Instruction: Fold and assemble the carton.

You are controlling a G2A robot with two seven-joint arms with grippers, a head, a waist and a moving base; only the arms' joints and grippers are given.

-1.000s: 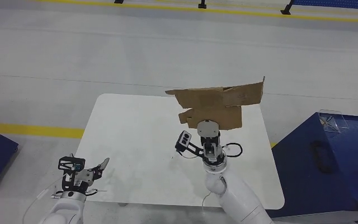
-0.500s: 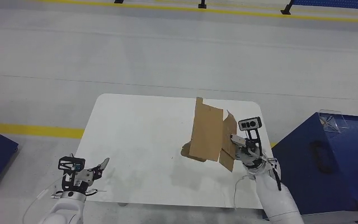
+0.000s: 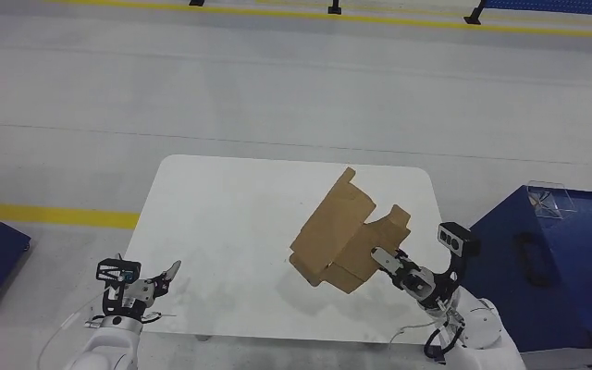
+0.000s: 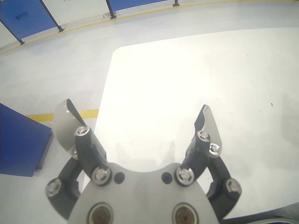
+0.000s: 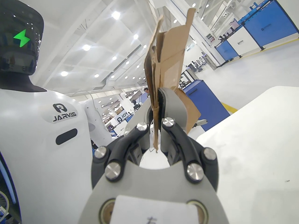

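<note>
A flattened brown carton (image 3: 338, 238) hangs tilted above the right half of the white table (image 3: 222, 250). My right gripper (image 3: 379, 260) is shut on its near right edge. In the right wrist view the carton (image 5: 167, 54) stands edge-on between the two fingers, with my right gripper (image 5: 156, 101) clamped on its lower edge. My left gripper (image 3: 159, 279) sits at the table's near left corner. It stands open with nothing between its fingers (image 4: 202, 120), well above the bare tabletop (image 4: 177, 75).
A blue cabinet (image 3: 527, 268) with a clear plastic item on top stands to the right of the table. Another blue box (image 4: 21, 141) sits on the floor off the left edge. Grey floor with yellow lines surrounds the table.
The right arm has shifted its gripper a little over the table's right half, carrying the carton from the far edge toward the front and turning it. The left arm has not moved.
</note>
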